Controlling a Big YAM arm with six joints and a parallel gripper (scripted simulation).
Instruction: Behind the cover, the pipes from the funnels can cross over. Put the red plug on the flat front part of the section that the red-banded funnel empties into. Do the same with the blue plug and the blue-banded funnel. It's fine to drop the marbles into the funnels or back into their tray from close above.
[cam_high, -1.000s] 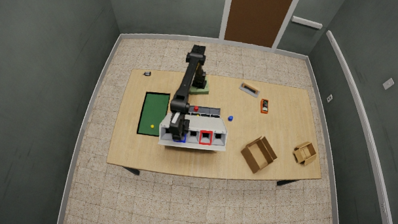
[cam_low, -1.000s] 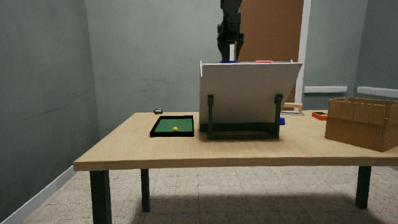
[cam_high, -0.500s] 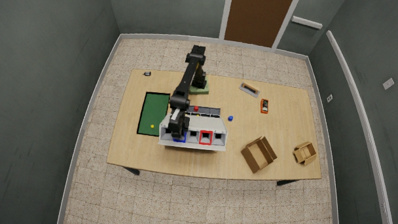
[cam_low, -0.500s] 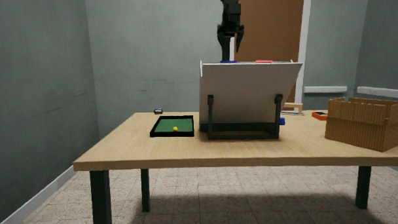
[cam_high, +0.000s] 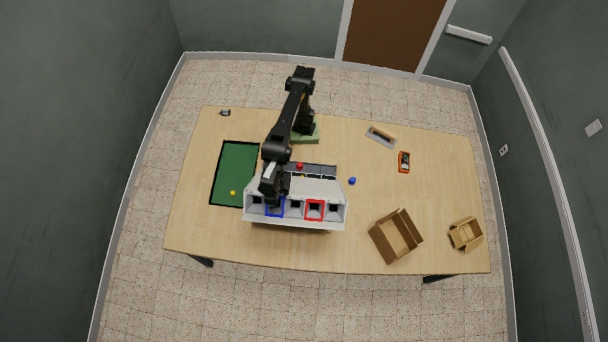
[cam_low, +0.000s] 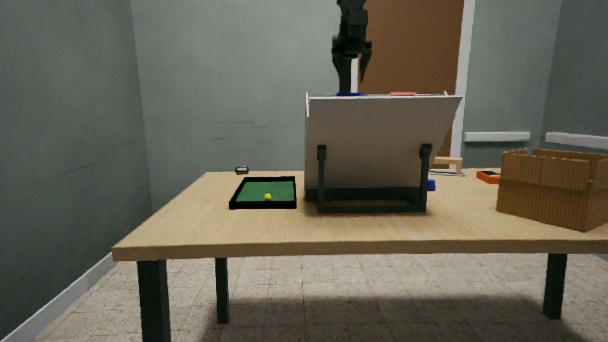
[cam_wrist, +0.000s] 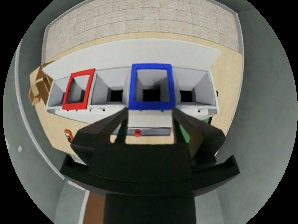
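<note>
Blue-banded funnel (cam_high: 274, 215) (cam_wrist: 151, 105) right below the spread fingers (cam_high: 272, 200) (cam_low: 352, 75), nothing pinched; red-banded funnel (cam_high: 314, 218) (cam_wrist: 76, 106) off to one side, a plain one between. Past the other side, green tray (cam_high: 235, 172) (cam_low: 265, 189) holds yellow marble (cam_high: 229, 195) (cam_low: 268, 197).

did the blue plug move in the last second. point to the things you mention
No. In the top view the blue plug (cam_high: 352, 180) (cam_low: 431, 185) sits where it did, just beside the white funnel box (cam_high: 315, 187) (cam_low: 375, 140).
</note>
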